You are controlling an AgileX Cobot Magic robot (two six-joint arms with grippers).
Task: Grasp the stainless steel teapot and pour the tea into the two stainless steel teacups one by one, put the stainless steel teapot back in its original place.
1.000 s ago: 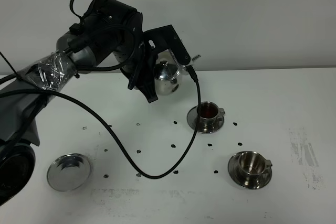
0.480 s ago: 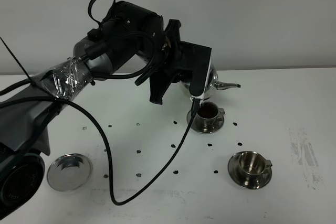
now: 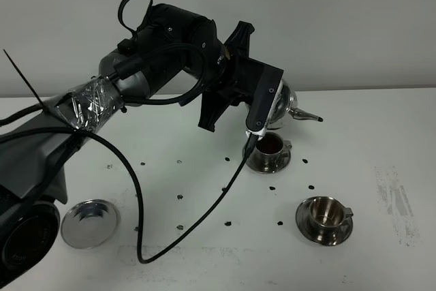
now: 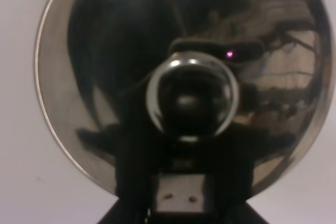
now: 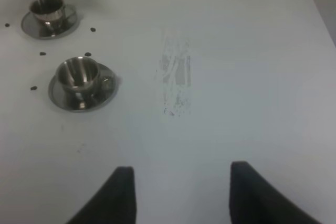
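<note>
1. The left hand (image 4: 177, 187) is closing on the stainless steel teapot (image 3: 285, 103) and carrying it in the air, just above and behind the far teacup (image 3: 270, 146). The wrist view is looking straight down on the lid (image 4: 105, 77) and its knob (image 4: 191, 95).
2. The right hand (image 5: 181, 198) is idling over the tabletop (image 3: 381, 134), its two fingers standing apart and gripping nothing.
3. The far teacup is already holding tea (image 3: 270, 142); the near teacup (image 3: 327, 212) is showing empty. The bare saucer (image 3: 90, 223) is waiting well apart, on the left.
4. Risk: the spout (image 3: 308, 116) is pointing out past the far teacup – any tilt during the move would, I am judging, be dripping onto the tabletop.
5. Risk: the cable (image 3: 204, 219) is hanging down close by the far teacup's saucer, and a sweep of the arm could be dragging or tipping the full cup.
6. Risk: a steep pour could be loosening the lid or overshooting the small near teacup.
7. Risk: the return to the bare saucer is crossing the whole tabletop, so an off-centre landing is possible.
8. Markings – I am reading no brand, label or writing anywhere.
</note>
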